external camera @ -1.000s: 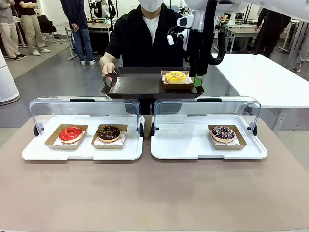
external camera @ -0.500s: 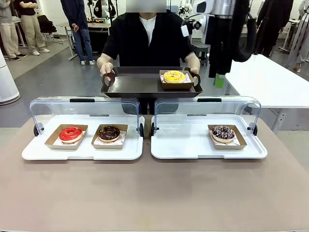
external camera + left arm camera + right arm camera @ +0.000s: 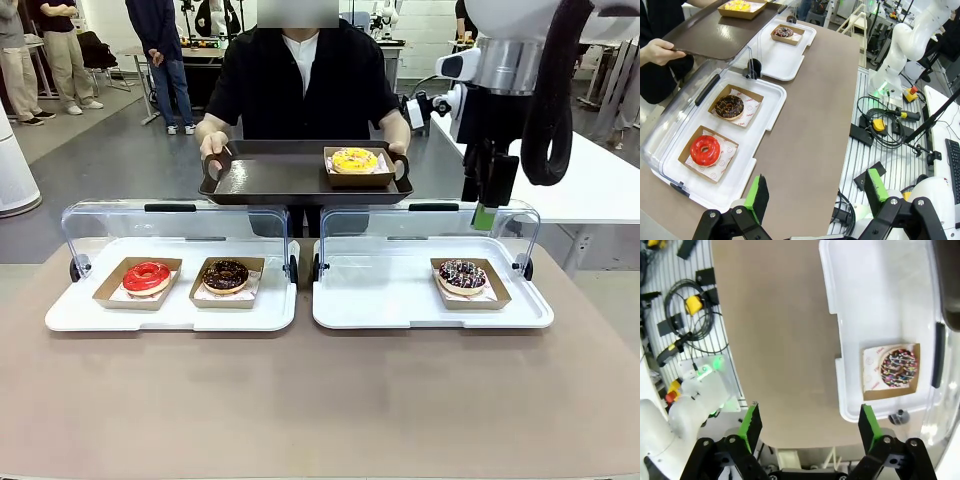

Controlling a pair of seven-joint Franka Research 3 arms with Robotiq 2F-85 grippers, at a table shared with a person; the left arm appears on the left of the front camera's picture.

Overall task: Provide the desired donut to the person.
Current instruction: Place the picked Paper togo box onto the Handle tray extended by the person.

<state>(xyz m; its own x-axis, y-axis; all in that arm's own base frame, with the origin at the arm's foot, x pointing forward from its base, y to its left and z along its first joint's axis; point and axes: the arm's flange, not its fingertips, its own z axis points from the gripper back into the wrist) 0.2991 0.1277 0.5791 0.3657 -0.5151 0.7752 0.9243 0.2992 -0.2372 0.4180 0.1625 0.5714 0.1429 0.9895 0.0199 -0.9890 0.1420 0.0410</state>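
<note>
Looks like we're basically done: yellow donut (image 3: 355, 160) sits on the person's (image 3: 300, 100) tray (image 3: 270, 175), upper centre. Our right gripper (image 3: 485, 212), upper right, and left gripper (image 3: 816, 194) both gape wide, empty.

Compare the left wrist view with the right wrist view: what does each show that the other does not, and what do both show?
Left wrist view but not right wrist: the open left pincer, the red donut, the chocolate donut beside it, the yellow donut on the brown tray, and the person's hand holding that tray. Right wrist view but not left wrist: the open right pincer. Both: the sprinkled donut on a white tray, and the brown table.
</note>
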